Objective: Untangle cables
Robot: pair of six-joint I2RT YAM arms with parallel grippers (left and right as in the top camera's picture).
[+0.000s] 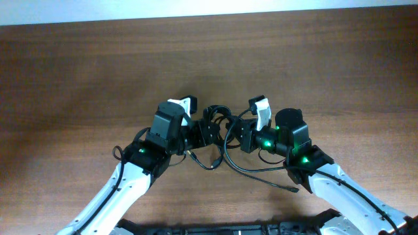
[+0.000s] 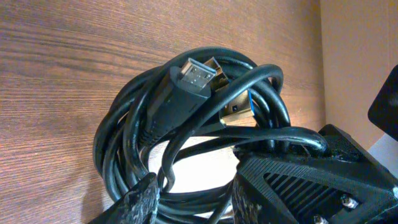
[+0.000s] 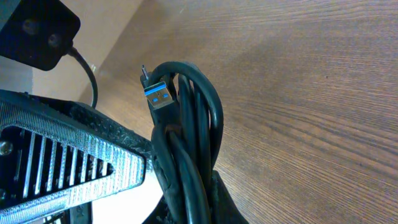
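The cables form one small black knotted coil held above the wooden table between my two arms. My left gripper is part open around the coil's left side and my right gripper grips its right side. In the left wrist view the cables loop round a flat silver plug and a gold plug. Several strands run between the fingers of the left gripper, which is part open. In the right wrist view the right gripper pinches a bunch of the cables below a blue-tongued plug.
A loose strand trails from the coil toward the front and ends in a small plug beside my right arm. A shorter end hangs toward my left arm. The pale wall strip borders the table's far edge.
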